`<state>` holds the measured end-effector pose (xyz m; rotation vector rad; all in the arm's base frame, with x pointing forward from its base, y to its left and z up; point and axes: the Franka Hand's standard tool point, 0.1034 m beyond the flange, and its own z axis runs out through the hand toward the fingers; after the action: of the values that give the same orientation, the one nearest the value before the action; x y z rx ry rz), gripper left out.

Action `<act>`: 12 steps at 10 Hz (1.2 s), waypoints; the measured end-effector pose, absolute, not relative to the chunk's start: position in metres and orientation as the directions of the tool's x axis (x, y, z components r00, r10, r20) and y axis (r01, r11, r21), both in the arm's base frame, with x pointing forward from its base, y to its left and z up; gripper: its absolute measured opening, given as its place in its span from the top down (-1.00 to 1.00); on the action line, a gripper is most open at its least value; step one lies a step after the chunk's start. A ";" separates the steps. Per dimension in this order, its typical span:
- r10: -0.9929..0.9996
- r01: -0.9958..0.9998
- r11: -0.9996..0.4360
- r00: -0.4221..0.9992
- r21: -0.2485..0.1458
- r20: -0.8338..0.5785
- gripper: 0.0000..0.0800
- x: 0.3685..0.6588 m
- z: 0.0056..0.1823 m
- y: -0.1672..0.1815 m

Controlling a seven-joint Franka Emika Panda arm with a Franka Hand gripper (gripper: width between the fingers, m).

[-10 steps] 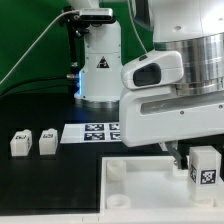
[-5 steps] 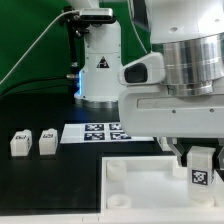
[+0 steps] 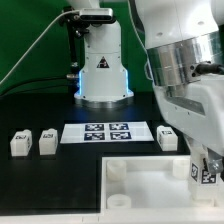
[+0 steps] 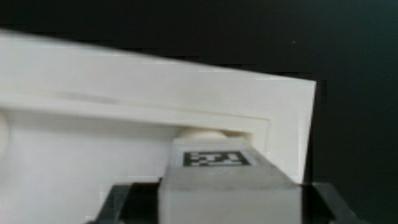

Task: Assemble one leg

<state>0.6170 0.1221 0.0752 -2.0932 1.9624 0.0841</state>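
Gripper [image 3: 206, 165] clamped on the leg [image 3: 205, 176], black-and-white square tag [image 4: 217, 160] showing, over the white panel [image 3: 150, 190]

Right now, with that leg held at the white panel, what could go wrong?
The held leg, pinched in the fingers, sits at the panel edge; slightly off the socket, it could jam or tilt. The leg's foot shows below the arm at that corner in the exterior view. A spare leg stands close by and might get knocked.

White robot arm [image 3: 186, 62] reaches down at the exterior view's right, gripper [image 4: 217, 202] pointing downward, its two dark fingers [image 4: 125, 206] clamped on the leg [image 3: 207, 173]
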 end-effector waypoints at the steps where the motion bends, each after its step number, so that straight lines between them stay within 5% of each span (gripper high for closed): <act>1: -0.971 -0.988 -0.028 0.062 -0.152 -0.230 0.26 0.617 0.075 0.123; 2: -0.970 -0.986 -0.058 0.093 -0.159 -0.225 0.26 0.617 0.075 0.123; 4: -0.967 -0.982 -0.088 0.124 -0.164 -0.221 -0.51 0.617 0.075 0.123; 7: -0.784 -0.792 -0.584 0.607 -0.178 -0.131 -0.62 0.618 0.080 0.118; 11: -0.519 -0.518 -0.831 0.853 -0.203 -0.051 -0.62 0.618 0.080 0.117; 12: -0.284 -0.279 -0.949 0.958 -0.147 0.020 -0.62 0.618 0.079 0.119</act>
<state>0.6177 0.1193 0.0792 -2.9672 0.4289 -0.0608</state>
